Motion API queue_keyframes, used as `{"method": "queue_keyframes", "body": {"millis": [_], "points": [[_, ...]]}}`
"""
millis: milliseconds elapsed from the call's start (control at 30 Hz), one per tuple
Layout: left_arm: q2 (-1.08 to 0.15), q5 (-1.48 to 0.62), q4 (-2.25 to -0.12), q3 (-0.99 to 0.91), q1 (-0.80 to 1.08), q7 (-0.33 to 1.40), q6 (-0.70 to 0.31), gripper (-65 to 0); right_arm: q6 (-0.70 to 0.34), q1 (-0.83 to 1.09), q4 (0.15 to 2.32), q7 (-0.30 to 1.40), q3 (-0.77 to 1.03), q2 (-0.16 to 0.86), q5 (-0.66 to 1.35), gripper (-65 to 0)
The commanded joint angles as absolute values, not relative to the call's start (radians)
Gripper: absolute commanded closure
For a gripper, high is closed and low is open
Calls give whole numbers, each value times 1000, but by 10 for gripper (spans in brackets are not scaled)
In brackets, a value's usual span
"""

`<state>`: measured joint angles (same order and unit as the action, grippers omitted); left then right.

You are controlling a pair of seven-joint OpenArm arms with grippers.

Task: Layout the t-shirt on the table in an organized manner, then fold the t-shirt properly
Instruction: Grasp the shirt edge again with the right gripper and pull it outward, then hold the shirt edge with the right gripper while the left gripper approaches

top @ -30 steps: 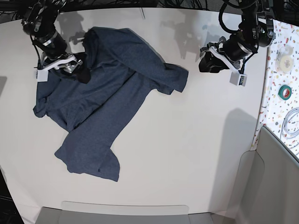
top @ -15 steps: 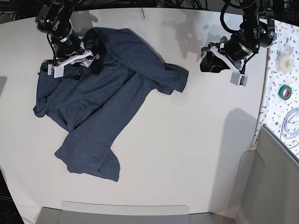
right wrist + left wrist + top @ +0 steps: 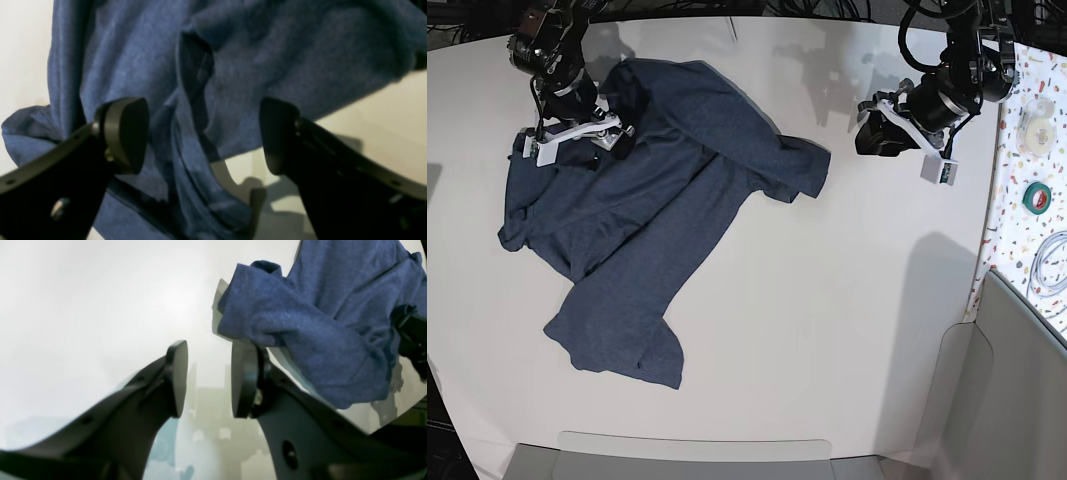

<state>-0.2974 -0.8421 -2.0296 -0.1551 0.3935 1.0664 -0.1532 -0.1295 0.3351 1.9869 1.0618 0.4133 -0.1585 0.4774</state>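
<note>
Bright, even light falls from above. The white table (image 3: 827, 300) glares almost to blankness in the left wrist view, where it fades into haze. Soft grey shadows lie beside both arms. Both wrist views are blurred and bend at the edges; the shirt (image 3: 233, 66) looks dim and grainy close up.

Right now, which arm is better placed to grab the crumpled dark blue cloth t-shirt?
Right: its open pincer hangs directly over the dark blue cloth t-shirt, while the left pincer is over bare white table beside it.
</note>
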Motion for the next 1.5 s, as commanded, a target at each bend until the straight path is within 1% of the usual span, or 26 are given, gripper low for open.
{"method": "queue_keyframes", "body": {"millis": [0,67,133,200,233,333,467,600,700,900,1200,1333,1467], "points": [[-308,-857,-2045,-157,390,1049,-159,-199,-128,331,2003,1046,412,-157,489,-436],[-308,-857,-2045,-157,390,1049,-159,-199,-128,320,2002,1046,412,-157,489,-348],[-308,-857,-2045,-157,390,1049,-159,-199,-128,317,1989,1046,412,-157,490,-215],[-308,-857,-2045,-157,392,1049,-159,-199,-127,302,1968,1046,412,-157,490,-65],[-308,-857,-2045,-157,392,1049,-159,-199,-120,295,1954,1046,412,-157,490,-3],[-308,-857,-2045,-157,392,1049,-159,-199,-116,280,1914,1046,412,-157,490,0],[-308,-857,-2045,-159,392,1049,-159,-199,-116,275,1914,1046,412,-157,490,0],[-308,-857,-2045,-163,392,1049,-159,-199,-116,298,1982,1046,412,-157,492,-16],[-308,-857,-2046,-165,389,1044,-159,-199,-116,337,2043,1046,412,-157,492,-15],[-308,-858,-2048,-166,335,1049,-159,-199,-120,390,2046,1044,418,-157,492,-15],[-302,-858,-2046,-165,335,1049,-159,-199,-124,351,2038,1044,412,-157,493,-15],[-302,-858,-2046,-163,335,1049,-159,-199,-124,346,2025,1044,412,-157,568,-15],[-300,-858,-2045,-163,335,1049,-159,-199,-124,340,2025,1044,410,-157,595,-15]]}}
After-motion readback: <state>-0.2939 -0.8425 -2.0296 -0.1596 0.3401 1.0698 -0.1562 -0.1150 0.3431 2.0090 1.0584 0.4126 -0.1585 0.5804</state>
